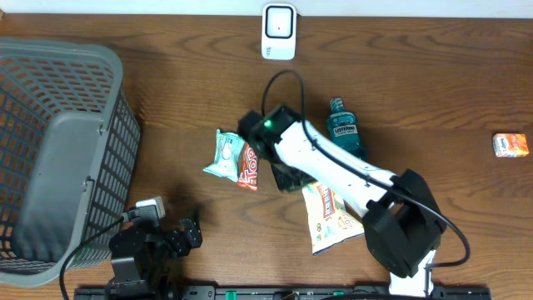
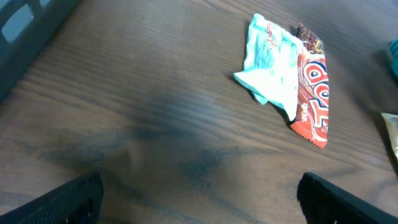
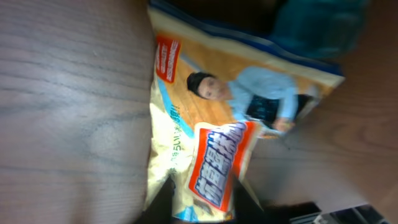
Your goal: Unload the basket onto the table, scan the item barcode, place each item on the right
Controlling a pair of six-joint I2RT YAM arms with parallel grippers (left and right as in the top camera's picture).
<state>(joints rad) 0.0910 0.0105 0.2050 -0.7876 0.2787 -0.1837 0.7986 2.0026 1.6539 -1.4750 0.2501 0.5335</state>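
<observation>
A yellow snack bag point(image 1: 331, 218) with a red label lies flat on the wooden table. In the right wrist view the snack bag point(image 3: 205, 124) fills the middle, and one narrow end of it lies below my dark fingers point(image 3: 163, 202). My right gripper point(image 3: 208, 194) stands partly open above that end, and its jaws are not pressed together. From overhead, the right gripper point(image 1: 283, 171) reaches down at the bag's far end. The white barcode scanner point(image 1: 278, 32) stands at the table's far edge. My left gripper point(image 2: 199, 199) rests wide open over bare wood, near the front left point(image 1: 185, 233).
A mint-green packet point(image 1: 223, 155) and a red candy bar point(image 1: 248, 167) lie side by side, left of the right gripper. A teal mouthwash bottle point(image 1: 345, 127) lies behind the right arm. A grey basket point(image 1: 58, 150) fills the left side. A small orange box point(image 1: 510, 144) sits far right.
</observation>
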